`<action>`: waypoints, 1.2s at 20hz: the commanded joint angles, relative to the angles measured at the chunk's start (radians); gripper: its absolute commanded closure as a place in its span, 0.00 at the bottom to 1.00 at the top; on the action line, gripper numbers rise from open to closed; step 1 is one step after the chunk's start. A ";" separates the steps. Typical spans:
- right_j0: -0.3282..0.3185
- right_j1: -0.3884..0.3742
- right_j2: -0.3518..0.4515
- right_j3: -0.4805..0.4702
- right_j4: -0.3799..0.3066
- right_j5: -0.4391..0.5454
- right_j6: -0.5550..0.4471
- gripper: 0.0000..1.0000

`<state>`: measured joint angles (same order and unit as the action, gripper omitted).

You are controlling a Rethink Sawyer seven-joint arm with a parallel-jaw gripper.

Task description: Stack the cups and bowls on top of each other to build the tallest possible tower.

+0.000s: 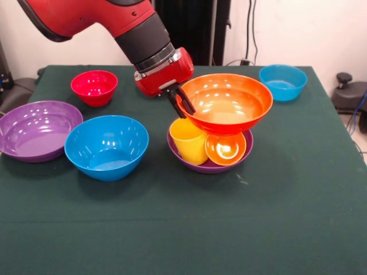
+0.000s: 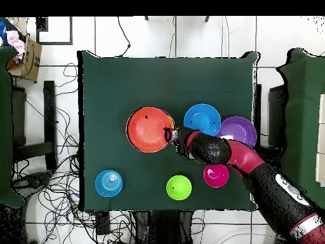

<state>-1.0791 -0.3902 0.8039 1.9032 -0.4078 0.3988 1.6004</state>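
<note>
My gripper [image 1: 182, 103] is shut on the left rim of the large orange bowl [image 1: 229, 103]. The bowl is upright, on or just above a yellow cup [image 1: 189, 142] and an orange cup [image 1: 225, 149]. The yellow cup stands upright. The orange cup lies on its side with its mouth toward the camera. Both cups are inside a large purple bowl [image 1: 209, 166], which forms the tower's base. In the overhead view the gripper [image 2: 169, 135] is at the orange bowl's [image 2: 147, 129] right rim, and the bowl hides the cups.
A second large purple bowl [image 1: 37, 129] and a large blue bowl [image 1: 106, 146] sit at the left. A small red bowl [image 1: 94, 87] is behind them. A small blue bowl [image 1: 282, 82] is at the far right. A light green bowl [image 2: 179, 187] shows only in the overhead view.
</note>
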 commanded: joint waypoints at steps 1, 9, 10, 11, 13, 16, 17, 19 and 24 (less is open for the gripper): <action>0.017 -0.024 -0.043 -0.080 -0.061 0.113 -0.089 1.00; 0.013 -0.037 -0.043 -0.087 -0.056 0.135 -0.096 1.00; 0.013 -0.037 -0.043 -0.088 -0.056 0.136 -0.096 1.00; 0.013 -0.038 -0.044 -0.089 -0.056 0.135 -0.095 1.00; 0.014 -0.040 -0.044 -0.089 -0.057 0.134 -0.093 1.00; 0.014 -0.044 -0.046 -0.093 -0.063 0.133 -0.095 1.00; 0.013 -0.045 -0.048 -0.094 -0.066 0.133 -0.098 1.00; 0.012 -0.042 -0.050 -0.095 -0.068 0.132 -0.100 1.00; 0.011 -0.036 -0.054 -0.100 -0.076 0.126 -0.106 1.00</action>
<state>-1.0836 -0.4088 0.8006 1.8880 -0.4080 0.4100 1.6004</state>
